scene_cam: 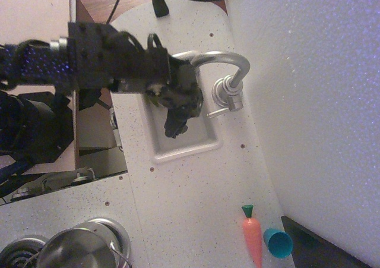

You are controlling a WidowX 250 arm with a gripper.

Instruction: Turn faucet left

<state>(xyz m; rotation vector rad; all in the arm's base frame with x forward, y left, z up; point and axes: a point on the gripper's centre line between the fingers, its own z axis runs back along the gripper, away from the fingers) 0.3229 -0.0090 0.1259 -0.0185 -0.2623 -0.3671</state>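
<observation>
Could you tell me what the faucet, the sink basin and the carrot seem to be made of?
The faucet looks like matte silver metal or metal-painted plastic: it has a soft, even sheen with no sharp reflections. The sink basin seems to be moulded white plastic, with rounded, thick edges and a dull surface. The carrot appears to be smooth orange plastic with a green top, probably a toy.

Faucet (228, 84): small, matte silver, seen from above. Cylindrical base stands on speckled white counter, just beside right rim of white sink basin. High arched gooseneck spout rises from base, curves up and over toward left in picture, running along basin's far end; spout tip hidden behind dark arm. Thin side lever projects from base toward lower left, end reaching basin's edge. Surface dull, lightly reflective along arch.
</observation>
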